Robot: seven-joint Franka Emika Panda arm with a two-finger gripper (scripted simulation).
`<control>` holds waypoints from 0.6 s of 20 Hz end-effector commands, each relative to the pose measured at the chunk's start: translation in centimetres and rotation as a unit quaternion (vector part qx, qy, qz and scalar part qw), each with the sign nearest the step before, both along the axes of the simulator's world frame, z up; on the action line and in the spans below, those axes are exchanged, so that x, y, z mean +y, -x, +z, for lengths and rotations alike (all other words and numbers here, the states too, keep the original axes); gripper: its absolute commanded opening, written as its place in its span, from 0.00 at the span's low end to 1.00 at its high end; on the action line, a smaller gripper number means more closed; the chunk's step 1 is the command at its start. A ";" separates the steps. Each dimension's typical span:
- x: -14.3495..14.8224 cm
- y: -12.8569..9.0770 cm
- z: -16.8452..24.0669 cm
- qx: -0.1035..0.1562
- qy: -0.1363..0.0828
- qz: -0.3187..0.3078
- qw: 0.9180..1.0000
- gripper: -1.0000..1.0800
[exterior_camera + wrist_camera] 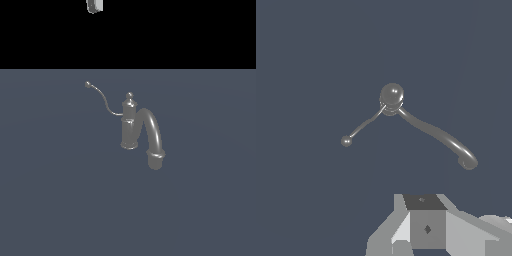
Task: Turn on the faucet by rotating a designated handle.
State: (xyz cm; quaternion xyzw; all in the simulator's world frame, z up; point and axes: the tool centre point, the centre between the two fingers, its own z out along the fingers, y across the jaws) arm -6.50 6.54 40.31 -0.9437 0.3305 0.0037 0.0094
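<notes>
Flat grey floor; faucet [131,125] mid-frame, handle [102,98] toward upper left, untouched; gripper [94,5] top edge, well above, opening can't tell.

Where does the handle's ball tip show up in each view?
Exterior view: the handle's ball tip sits toward the exterior view's left of the post, below the floor line.
Wrist view: the ball tip ends the thin lever running from the post.
Shared landmark: the knob finial atop the post.
</notes>
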 end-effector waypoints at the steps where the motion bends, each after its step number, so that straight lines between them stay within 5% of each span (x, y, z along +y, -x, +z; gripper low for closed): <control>1: 0.4 -1.3 -1.1 0.001 -0.001 -0.031 1.000 0.00; 12: 2.4 -6.2 -6.5 0.005 -0.001 -0.162 0.987 0.00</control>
